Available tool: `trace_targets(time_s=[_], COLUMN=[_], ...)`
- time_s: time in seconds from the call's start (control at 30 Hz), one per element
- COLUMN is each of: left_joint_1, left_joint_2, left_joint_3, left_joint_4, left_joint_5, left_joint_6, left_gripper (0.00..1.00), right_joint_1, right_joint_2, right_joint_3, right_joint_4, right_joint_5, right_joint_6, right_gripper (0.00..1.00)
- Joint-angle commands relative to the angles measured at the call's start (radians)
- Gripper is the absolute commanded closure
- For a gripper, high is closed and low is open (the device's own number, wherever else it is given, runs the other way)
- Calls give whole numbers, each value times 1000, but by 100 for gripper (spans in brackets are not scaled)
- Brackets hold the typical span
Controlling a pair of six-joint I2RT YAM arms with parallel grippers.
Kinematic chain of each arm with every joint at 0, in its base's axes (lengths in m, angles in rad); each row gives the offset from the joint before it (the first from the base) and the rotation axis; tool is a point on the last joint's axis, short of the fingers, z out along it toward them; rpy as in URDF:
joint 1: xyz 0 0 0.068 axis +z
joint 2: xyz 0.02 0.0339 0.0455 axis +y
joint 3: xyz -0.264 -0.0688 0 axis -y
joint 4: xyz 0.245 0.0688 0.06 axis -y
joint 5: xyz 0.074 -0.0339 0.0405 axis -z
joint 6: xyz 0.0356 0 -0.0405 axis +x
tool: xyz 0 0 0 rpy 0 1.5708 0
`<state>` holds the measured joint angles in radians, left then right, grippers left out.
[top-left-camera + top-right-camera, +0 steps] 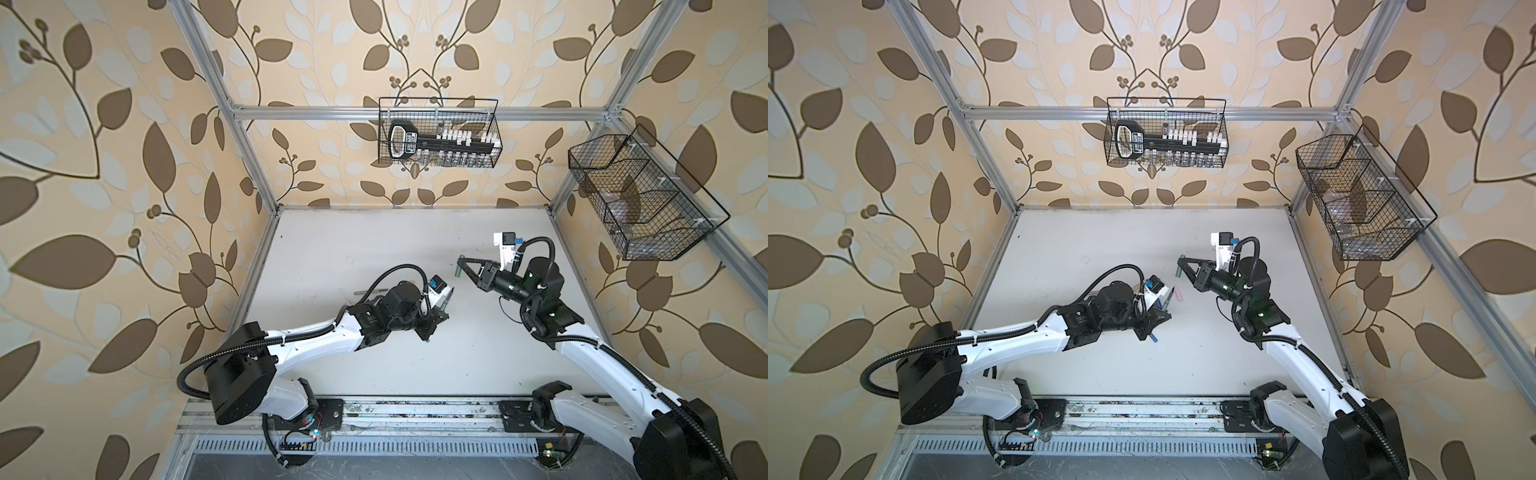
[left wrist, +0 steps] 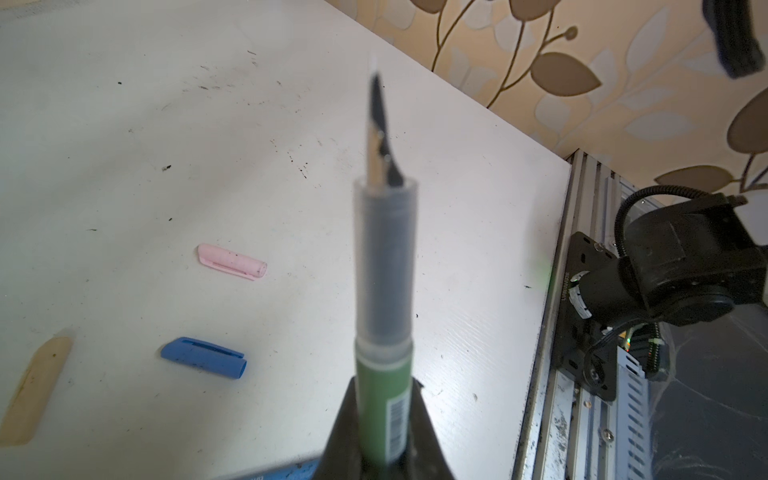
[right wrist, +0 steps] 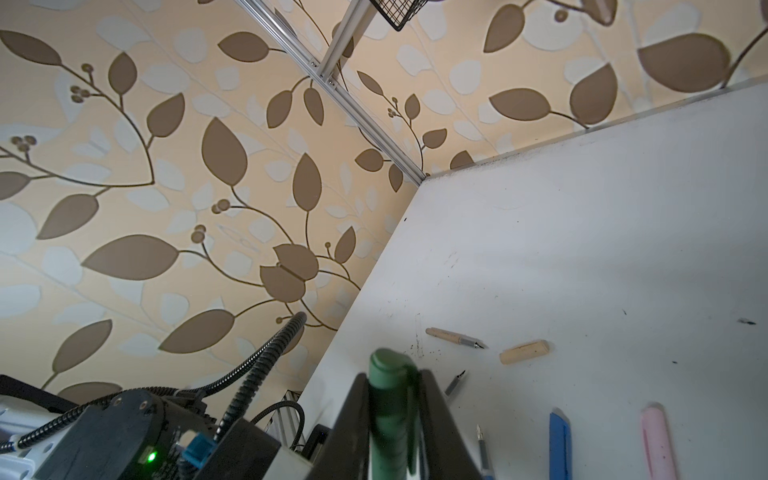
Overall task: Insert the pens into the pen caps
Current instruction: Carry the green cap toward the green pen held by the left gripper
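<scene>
My left end effector (image 2: 384, 388) pinches the green pen (image 2: 384, 266), tip poking out to slide in. My right end effector (image 3: 392, 379) pinches the green cap (image 3: 387, 409) just farther right, both above the worktop (image 2: 124, 145), apart.

place: robot lab test cell | frame: bare aluminium frame (image 1: 311, 113) boxing the space | walls: leaf-print wallpaper (image 1: 104, 174) on the panels | bench: scuffed white table (image 1: 374, 257) | machines: left arm (image 1: 311, 338) and right arm (image 1: 590, 361) bolted to a metal rail (image 1: 415, 411) | storage: back wire basket (image 1: 436, 99) and side wire basket (image 1: 648, 199) hung on the frame
</scene>
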<state>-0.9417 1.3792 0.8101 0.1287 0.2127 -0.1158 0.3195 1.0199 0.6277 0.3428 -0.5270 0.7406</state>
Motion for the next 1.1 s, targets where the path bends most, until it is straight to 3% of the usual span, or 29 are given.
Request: trace_targets(time_s=[0.0, 1.07], left_joint_1=[1, 3], left_joint_2=[-49, -65], left_joint_3=[26, 41], left_joint_4=[43, 15], left_joint_5=[30, 51], left_joint_6=[-11, -7], left_gripper=[100, 100], right_joint_1=[20, 54], right_joint_2=[-23, -100], right_joint_3=[-21, -47], right_joint_4=[26, 3], right_joint_5=[16, 83], right_joint_6=[16, 1], right_gripper=[80, 82])
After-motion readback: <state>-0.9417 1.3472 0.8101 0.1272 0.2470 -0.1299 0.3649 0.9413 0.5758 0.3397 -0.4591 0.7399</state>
